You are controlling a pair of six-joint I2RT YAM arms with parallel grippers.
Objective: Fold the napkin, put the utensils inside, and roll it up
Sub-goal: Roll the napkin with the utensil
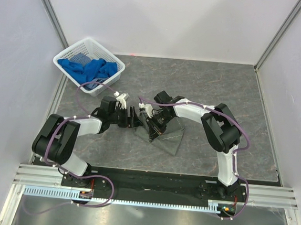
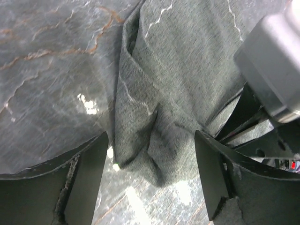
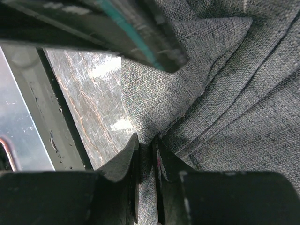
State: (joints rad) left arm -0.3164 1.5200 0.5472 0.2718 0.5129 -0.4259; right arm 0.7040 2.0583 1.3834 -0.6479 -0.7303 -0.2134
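Note:
The dark grey napkin (image 1: 168,136) lies bunched and partly folded on the table between the two arms. My right gripper (image 3: 149,149) is shut on a pinched fold of the napkin (image 3: 234,98), which runs up between its fingers. My left gripper (image 2: 152,161) stands open just over the table, and a rumpled end of the napkin (image 2: 178,84) lies between its fingers (image 2: 86,180) without being clamped. In the top view the left gripper (image 1: 137,117) and the right gripper (image 1: 156,125) sit close together at the napkin's left edge. The utensils are out of view.
A white basket (image 1: 113,62) holding bright blue cloths (image 1: 89,69) stands at the back left. The right arm's grey body (image 2: 276,61) crowds the left wrist view. A metal rail (image 3: 21,122) runs along the table's edge beside the right gripper.

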